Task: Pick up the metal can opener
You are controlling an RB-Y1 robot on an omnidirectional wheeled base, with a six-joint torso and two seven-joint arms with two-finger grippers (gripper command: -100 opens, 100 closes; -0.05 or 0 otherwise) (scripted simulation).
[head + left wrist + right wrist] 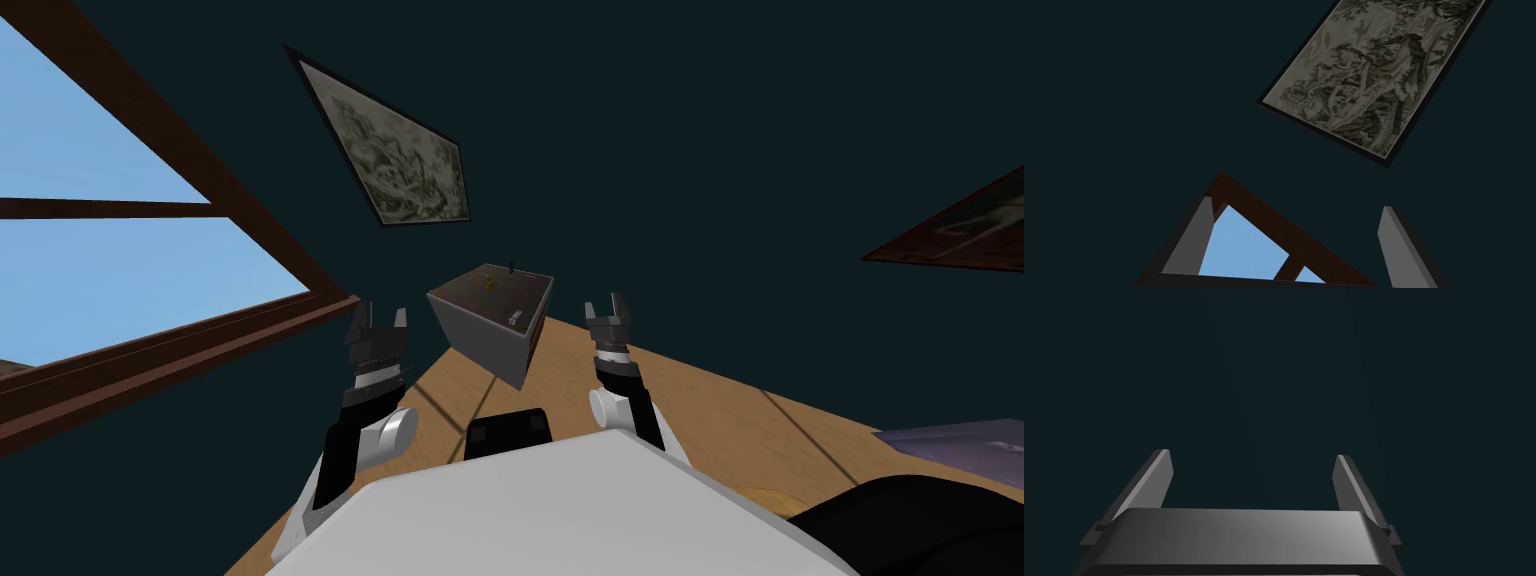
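Plainly approaching: left end effector (380,318) and right end effector (605,308) are hanging spread, the can opener (515,319) (small, pale) is lying on the worktop (485,340) ahead between them; 1 arm needs lowering next.

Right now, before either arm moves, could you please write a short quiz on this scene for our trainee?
1. True or false: the can opener lies on the grey cabinet, near the top's corner closest to the robot.
2. What else lies on that top? A a small yellow thing; B a red mug; C a book.
3. Fill in: the left gripper and right gripper both have ____ fingers.
Key: 1 true; 2 A; 3 open.
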